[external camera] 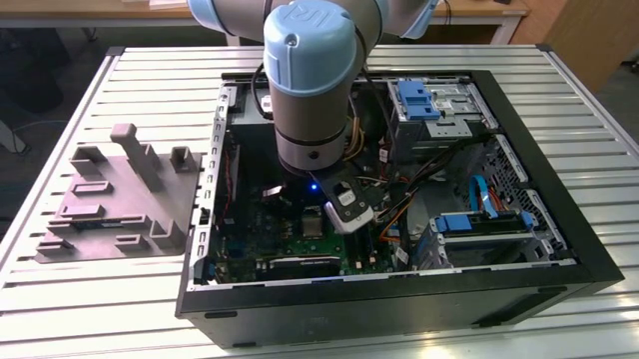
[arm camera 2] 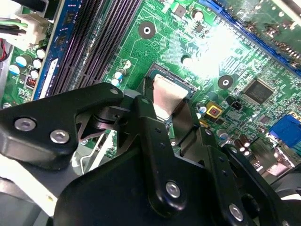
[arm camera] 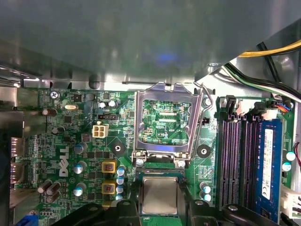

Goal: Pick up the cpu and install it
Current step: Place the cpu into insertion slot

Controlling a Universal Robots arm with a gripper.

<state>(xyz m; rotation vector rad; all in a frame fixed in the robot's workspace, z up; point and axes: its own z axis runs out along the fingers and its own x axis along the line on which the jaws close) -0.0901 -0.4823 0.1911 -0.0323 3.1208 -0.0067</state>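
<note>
The arm is reaching down into an open computer case [external camera: 559, 247] that is lying on a slatted surface [external camera: 130, 82], with the claw [arm camera 2: 165, 104] hanging just above the green motherboard [arm camera: 70, 141]. The claw's black fingers [arm camera 2: 148, 120] are closed on the cpu [arm camera: 160, 195], gripping the silvery-grey square by its opposite edges; both wrist views are showing it flat between them. In the first wrist view the cpu is sitting over the dark socket [arm camera: 162, 175], directly at 6 o'clock from the raised metal load frame [arm camera: 164, 120]. A grey moulded fixture [external camera: 120, 198] is resting on the surface at the case's 9 o'clock in the exterior view.
</note>
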